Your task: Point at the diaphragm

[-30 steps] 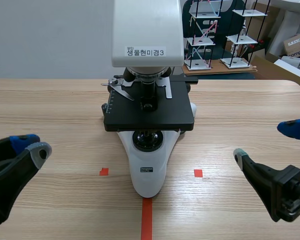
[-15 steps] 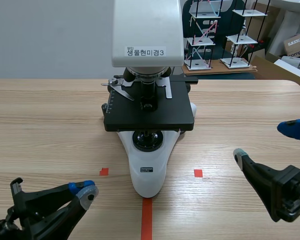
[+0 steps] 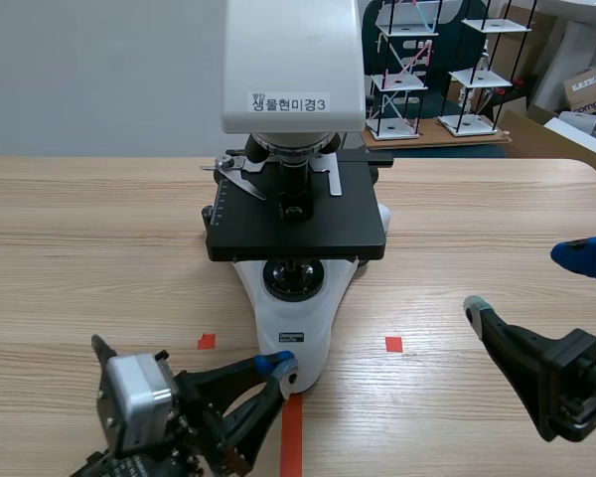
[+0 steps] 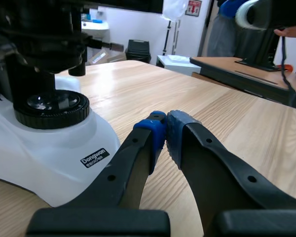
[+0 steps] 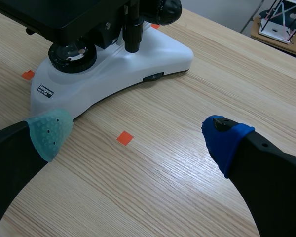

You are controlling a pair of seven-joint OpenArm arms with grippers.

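A white microscope [image 3: 293, 99] with a black stage [image 3: 296, 221] stands mid-table. A black lens ring [image 3: 293, 278] sits on its white base [image 3: 296, 343], under the stage. The dark parts right beneath the stage are in shadow, so I cannot make out the diaphragm itself. My left gripper [image 3: 281, 368] is shut on nothing, low at the base's front, tips close beside it. In the left wrist view its blue pads [image 4: 153, 129] meet beside the base [image 4: 49, 148], short of the ring [image 4: 52, 106]. My right gripper [image 3: 526, 281] is open off to the right, apart from the microscope [image 5: 113, 74].
Orange-red tape squares [image 3: 393, 344] and a tape line [image 3: 292, 437] mark the wood table near the base. Beyond the table's far edge stand wire shelf models [image 3: 407, 70] and cardboard boxes [image 3: 591, 89]. Bare tabletop lies on both sides of the microscope.
My left gripper swung in from the left edge toward the middle, shut, and now lies at the front of the microscope's base. The right arm has not moved.
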